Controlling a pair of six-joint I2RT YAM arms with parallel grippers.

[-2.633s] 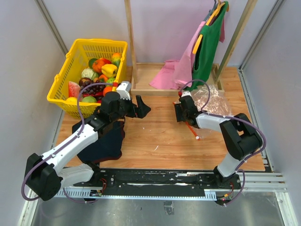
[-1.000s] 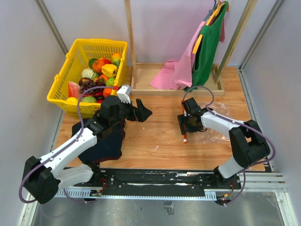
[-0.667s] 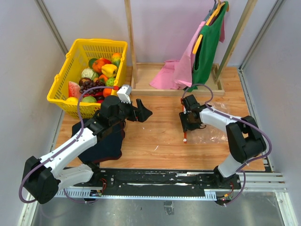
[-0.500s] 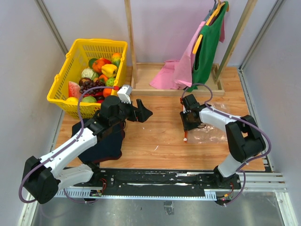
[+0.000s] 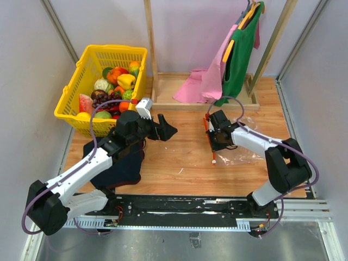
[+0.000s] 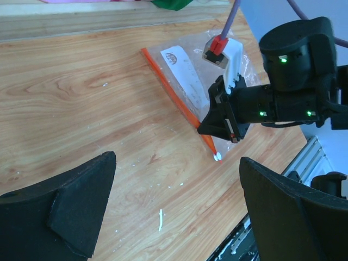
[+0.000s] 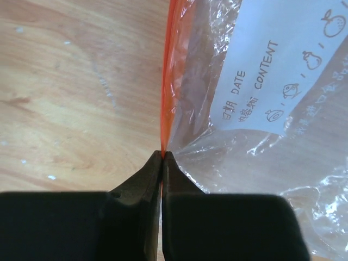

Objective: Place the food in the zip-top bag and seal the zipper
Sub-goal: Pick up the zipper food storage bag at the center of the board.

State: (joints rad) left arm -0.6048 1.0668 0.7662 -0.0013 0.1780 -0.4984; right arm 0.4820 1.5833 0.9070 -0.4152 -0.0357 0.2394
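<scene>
The zip-top bag (image 5: 243,145) lies flat on the wooden table at the right, clear and crinkly, with a white label (image 7: 272,70). Its zipper (image 5: 213,152) is an orange strip along the left edge, ending in a white slider (image 6: 217,157) at the near end. My right gripper (image 5: 213,145) is shut on the zipper (image 7: 169,81) a short way from the slider, pinching the strip between its black fingertips (image 7: 147,174). My left gripper (image 5: 167,129) hovers open over the table's middle, holding nothing (image 6: 176,159). The food (image 5: 111,87) sits piled in a yellow basket (image 5: 111,50) at the back left.
A dark cloth (image 5: 122,163) lies under the left arm. A wooden rack (image 5: 163,92) stands at the back with a pink cloth (image 5: 204,81) and a green garment (image 5: 239,49) hanging on it. A metal rail (image 5: 179,206) runs along the near edge.
My right gripper has closed from open onto the zipper strip and shifted slightly toward the near edge. The left arm has stayed where it was, jaws open.
</scene>
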